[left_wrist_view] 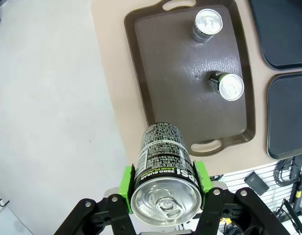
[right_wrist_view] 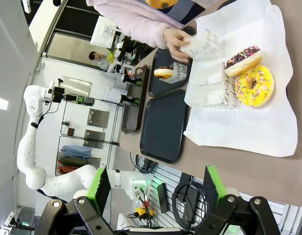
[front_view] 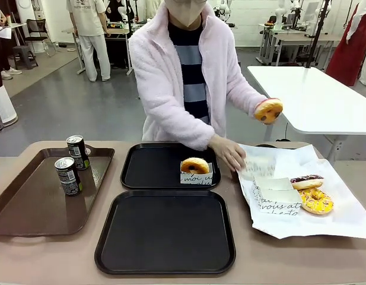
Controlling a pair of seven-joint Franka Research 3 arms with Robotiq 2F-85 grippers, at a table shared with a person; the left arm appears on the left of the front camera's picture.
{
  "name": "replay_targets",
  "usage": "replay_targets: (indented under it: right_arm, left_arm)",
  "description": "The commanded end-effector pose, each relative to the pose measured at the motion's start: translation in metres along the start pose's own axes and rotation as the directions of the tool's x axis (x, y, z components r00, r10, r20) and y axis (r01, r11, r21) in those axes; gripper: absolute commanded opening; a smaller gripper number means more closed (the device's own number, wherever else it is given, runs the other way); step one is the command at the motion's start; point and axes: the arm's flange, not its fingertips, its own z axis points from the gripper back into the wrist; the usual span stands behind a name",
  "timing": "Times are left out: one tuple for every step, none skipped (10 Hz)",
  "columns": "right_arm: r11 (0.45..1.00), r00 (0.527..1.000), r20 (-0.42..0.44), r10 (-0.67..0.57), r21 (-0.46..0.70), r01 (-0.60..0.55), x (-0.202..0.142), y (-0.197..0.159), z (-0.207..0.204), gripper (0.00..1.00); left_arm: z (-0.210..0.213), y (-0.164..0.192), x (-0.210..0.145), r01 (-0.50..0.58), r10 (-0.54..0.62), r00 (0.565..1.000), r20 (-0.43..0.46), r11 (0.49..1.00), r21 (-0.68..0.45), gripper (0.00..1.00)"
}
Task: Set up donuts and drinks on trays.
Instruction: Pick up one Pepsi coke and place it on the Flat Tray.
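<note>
The left pincer (left_wrist_view: 164, 183) clamps a can (left_wrist_view: 163, 156) near the table's (left_wrist_view: 111, 58) left edge; the right pincer (right_wrist_view: 155, 182) stands open. The brown tray (front_view: 28, 202) holds two cans (front_view: 68, 175). The far black tray (front_view: 147, 169) carries one golden donut (front_view: 195, 165) at its right edge.

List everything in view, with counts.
black trays: 2, black, table middle, one behind the other
brown tray: 1, brown, table left
cans: 2, dark, standing on brown tray
held can: 1, dark, in left pincer
golden donuts: 2, one in paper holder on far tray, one raised by person
other donuts: 2, chocolate and yellow-sprinkled, on white paper
person's hands: 2, one holding a paper holder at white paper, one holding up a donut
left pincer: 1, shut on held can
right pincer: 1, open, empty
</note>
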Motion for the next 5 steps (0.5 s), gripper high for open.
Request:
replay_targets:
  right_arm:
    - [1.0,1.0,0.014,0.014,0.024,-0.015,0.003,0.001,0.0,1.0]
    - [1.0,1.0,0.014,0.014,0.024,-0.015,0.003,0.001,0.0,1.0]
    - [1.0,1.0,0.014,0.014,0.024,-0.015,0.003,0.001,0.0,1.0]
    - [1.0,1.0,0.014,0.014,0.024,-0.015,0.003,0.001,0.0,1.0]
    - [1.0,1.0,0.014,0.014,0.024,-0.015,0.003,0.001,0.0,1.0]
  left_arm:
    - [-0.002,-0.033,0.007,0.012,-0.011,0.997,0.076,1.0,-0.015,0.59]
    - [0.003,-0.063,0.014,0.023,-0.016,0.99,0.138,0.999,-0.047,0.59]
    - [0.009,-0.092,0.025,0.041,-0.032,0.984,0.176,0.998,-0.05,0.59]
    - [0.012,-0.118,0.037,0.057,-0.049,0.979,0.198,0.998,-0.034,0.59]
    - [0.008,-0.144,0.052,0.08,-0.069,0.977,0.202,0.996,-0.048,0.59]
